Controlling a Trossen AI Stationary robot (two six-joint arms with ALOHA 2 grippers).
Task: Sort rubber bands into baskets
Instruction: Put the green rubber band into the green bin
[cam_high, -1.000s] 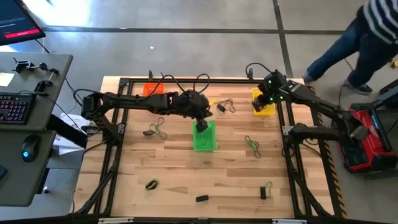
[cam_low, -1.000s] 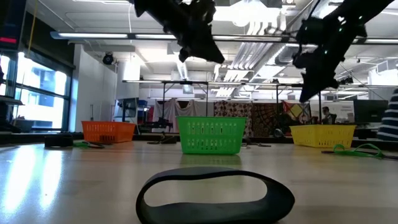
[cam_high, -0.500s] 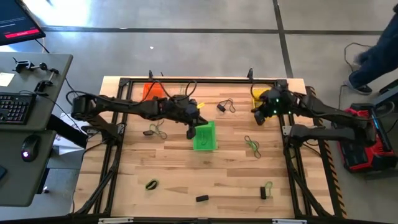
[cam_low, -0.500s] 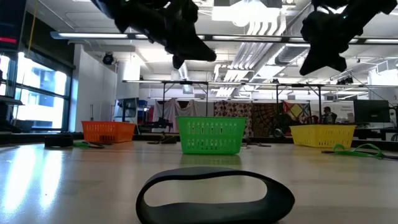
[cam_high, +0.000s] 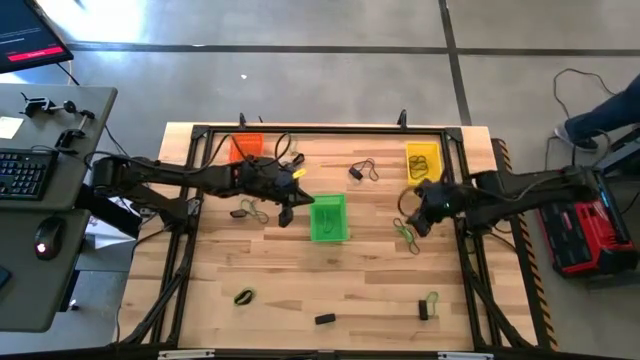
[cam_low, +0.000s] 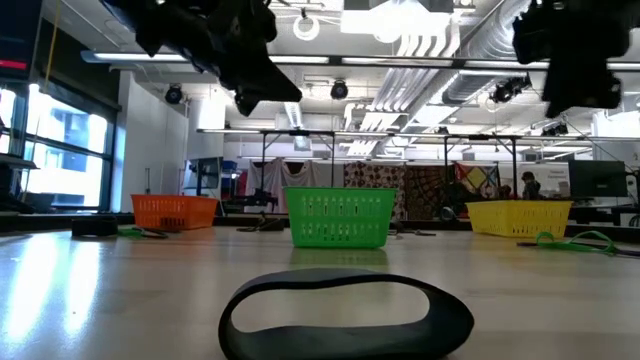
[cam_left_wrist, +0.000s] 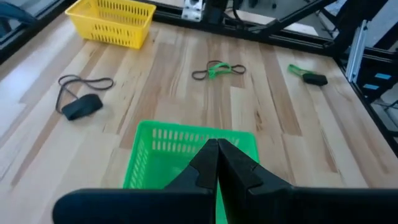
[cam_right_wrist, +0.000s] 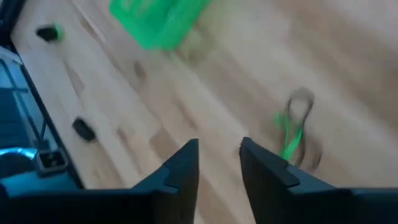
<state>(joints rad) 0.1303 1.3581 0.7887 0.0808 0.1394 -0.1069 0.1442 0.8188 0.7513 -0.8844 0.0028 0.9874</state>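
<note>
Right tool (cam_high: 418, 222), parted and empty, nears a green rubber band (cam_high: 405, 233) for pickup; left tool (cam_left_wrist: 217, 163) clenched beside green basket (cam_high: 328, 218).

Bare table (cam_high: 370, 270) lies open around the central green basket (cam_high: 328, 217).

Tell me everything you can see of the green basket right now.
The green basket is a small rectangular bin of bright green plastic with slotted walls, standing upright near the middle of the wooden table. At least one green band seems to lie inside. The shut left gripper hangs just beside it without touching; nothing else touches it.
</note>
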